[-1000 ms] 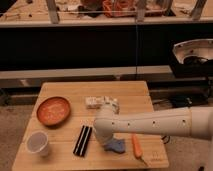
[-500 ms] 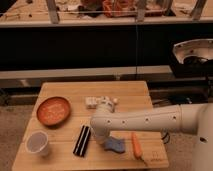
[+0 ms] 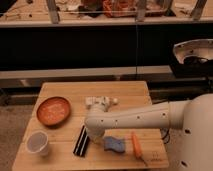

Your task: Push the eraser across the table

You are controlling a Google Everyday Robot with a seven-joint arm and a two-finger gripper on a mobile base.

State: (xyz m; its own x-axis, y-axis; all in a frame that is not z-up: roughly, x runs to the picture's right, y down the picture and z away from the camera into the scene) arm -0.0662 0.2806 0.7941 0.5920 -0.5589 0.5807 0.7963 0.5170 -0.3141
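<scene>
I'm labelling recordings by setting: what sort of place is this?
Probably a robot test lab rather than a home: a small wooden table laid with a bowl and cup, a cluttered counter behind, and the gripper low beside the eraser.

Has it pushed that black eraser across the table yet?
Barely begun, it seems. Done: the gripper sits low beside the long black eraser, on the side facing the wavy blue sponge. In hand: making contact, which I cannot confirm. Left: the whole push across the light wooden table.

Orange plate (image 3: 53, 111), clear cup (image 3: 37, 143) (front left), blue sponge (image 3: 114, 145), carrot (image 3: 136, 145) beside it
</scene>
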